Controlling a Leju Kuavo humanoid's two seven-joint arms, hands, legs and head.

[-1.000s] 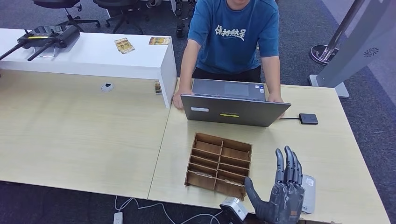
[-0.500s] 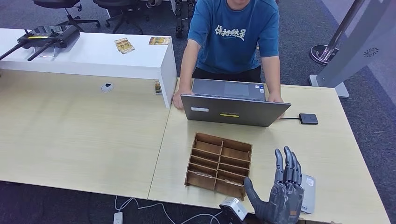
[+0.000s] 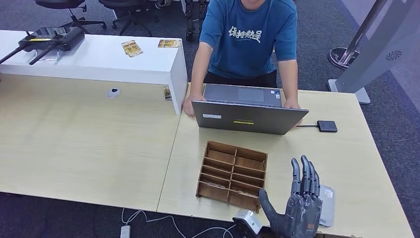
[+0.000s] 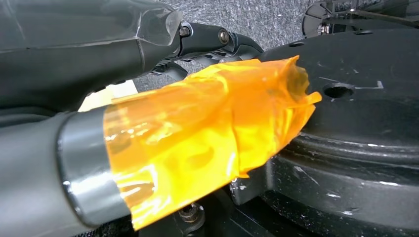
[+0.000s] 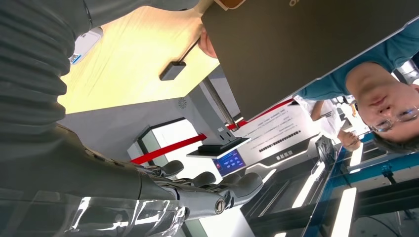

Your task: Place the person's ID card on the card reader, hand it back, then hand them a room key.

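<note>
- Far left, at my 10 o'clock, a white shelf (image 3: 99,62) sits on the desk (image 3: 74,144). A black device (image 3: 47,39) with antennas lies on its left end, and two cards (image 3: 131,48) lie toward its right end.
- A round grommet (image 3: 114,92) sits in the desk just below the shelf.
- On the floor at 7 o'clock, a white power strip (image 3: 125,231) and its cables show under the desk edge.
- At 12 o'clock a person (image 3: 246,37) in a blue shirt leans over the desk, one hand on each side of an open laptop (image 3: 247,116).
- Nearer to me, just below the laptop, stands a brown wooden tray (image 3: 233,174) divided into compartments. I cannot tell whether any key card is in them.
- My right hand (image 3: 297,208) is raised at 5 o'clock over the near desk edge, fingers straight, side by side and pointing away from me, thumb out toward the tray. It holds nothing.
- Just right of that hand a grey flat reader (image 3: 327,206) lies on the desk, partly hidden by the fingers.
- At 2 o'clock a small black box (image 3: 327,126) lies right of the laptop, wired to it.
- My left hand (image 4: 148,54) shows in its wrist view, with orange tape on the thumb. I cannot tell whether its fingers are apart or together.
- I cannot make out the ID card.
</note>
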